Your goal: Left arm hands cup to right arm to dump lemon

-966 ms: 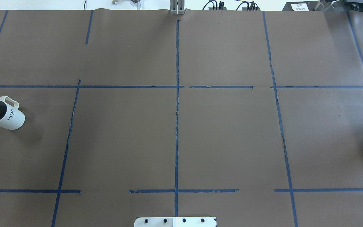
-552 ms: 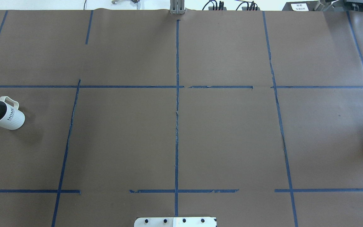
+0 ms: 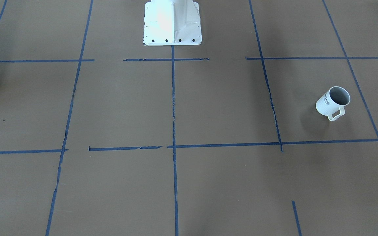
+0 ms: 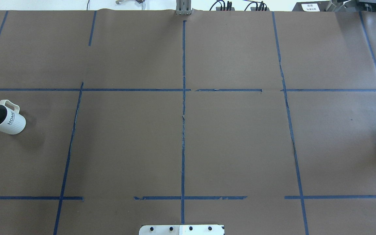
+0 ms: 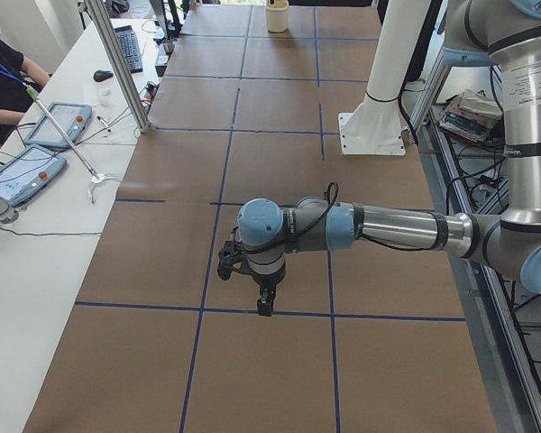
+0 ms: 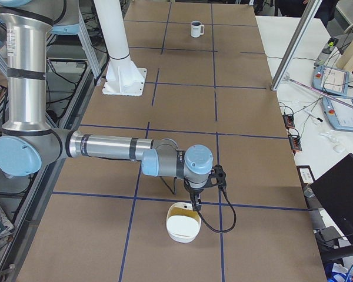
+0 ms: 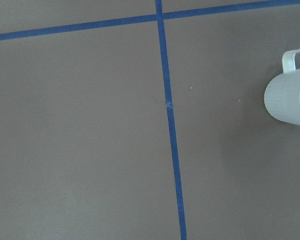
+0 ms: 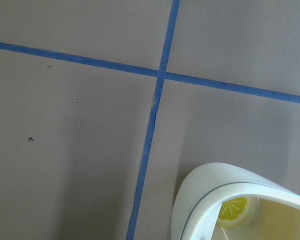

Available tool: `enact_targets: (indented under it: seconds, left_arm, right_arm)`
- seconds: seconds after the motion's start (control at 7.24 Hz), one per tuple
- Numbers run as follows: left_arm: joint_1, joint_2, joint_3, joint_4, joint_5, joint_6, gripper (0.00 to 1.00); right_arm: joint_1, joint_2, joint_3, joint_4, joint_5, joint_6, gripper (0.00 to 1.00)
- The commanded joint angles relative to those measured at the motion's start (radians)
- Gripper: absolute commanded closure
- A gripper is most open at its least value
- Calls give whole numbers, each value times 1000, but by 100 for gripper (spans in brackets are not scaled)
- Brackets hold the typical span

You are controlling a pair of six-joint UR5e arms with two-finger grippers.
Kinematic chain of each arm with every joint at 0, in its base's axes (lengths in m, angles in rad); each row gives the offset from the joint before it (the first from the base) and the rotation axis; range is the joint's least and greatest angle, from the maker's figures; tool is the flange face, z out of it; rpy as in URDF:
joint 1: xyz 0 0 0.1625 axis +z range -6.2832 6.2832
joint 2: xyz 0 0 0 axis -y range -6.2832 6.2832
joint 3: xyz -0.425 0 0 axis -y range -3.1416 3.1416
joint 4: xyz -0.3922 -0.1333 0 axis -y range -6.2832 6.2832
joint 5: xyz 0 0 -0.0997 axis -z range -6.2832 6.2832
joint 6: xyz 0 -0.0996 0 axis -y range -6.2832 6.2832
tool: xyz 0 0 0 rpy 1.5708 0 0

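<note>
Where the brown table (image 4: 240, 147) meets its 9 o'clock edge in the overhead view, one cup (image 4: 3, 118) stands on its base. Its single handle is turned toward 1 o'clock and its grey inside is in view. The front-facing camera puts the same cup (image 3: 332, 103) at 3 o'clock, well apart from the one white pedestal (image 3: 172, 23) at 12 o'clock. Blue tape (image 4: 183, 130) divides the table into rectangles.

Two arms show, each only from a side camera. The left arm (image 5: 388, 225) reaches in from 3 o'clock. The left gripper (image 5: 263, 302) hangs fingers-down above a tape line, well apart from the white bowl at 12 o'clock. Whether its fingers are spread or together cannot be told. Its wrist camera catches the cup (image 7: 289, 97) at 3 o'clock, cut by the frame edge.

The right arm (image 6: 106, 147) comes in from 9 o'clock. The right gripper (image 6: 195, 202) hangs over the 12 o'clock rim of one white bowl (image 6: 183, 226). Its fingers are spread and do not touch the rim. From the right wrist camera the bowl (image 8: 200, 200) fills the 5 o'clock corner. One lemon (image 8: 234, 210), a yellow slice, lies inside it against the wall. One operator (image 5: 0, 63) sits at 10 o'clock in the left-end view, near two tablets (image 5: 68, 122).
</note>
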Motion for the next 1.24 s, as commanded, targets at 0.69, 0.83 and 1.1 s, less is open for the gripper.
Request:
enact_targets:
  seconds: [0.69,0.83,1.1]
  left_arm:
    - [1,21,8,6,0,-7,0]
    - [1,21,1,7,0,-7,0]
    - [1,21,4,6,0,-7,0]
  right_arm:
    - [0,-15,31,6,-15,22,0]
    - [0,-15,31,7,-13,22,0]
    - [0,-15,31,9,-12,22,0]
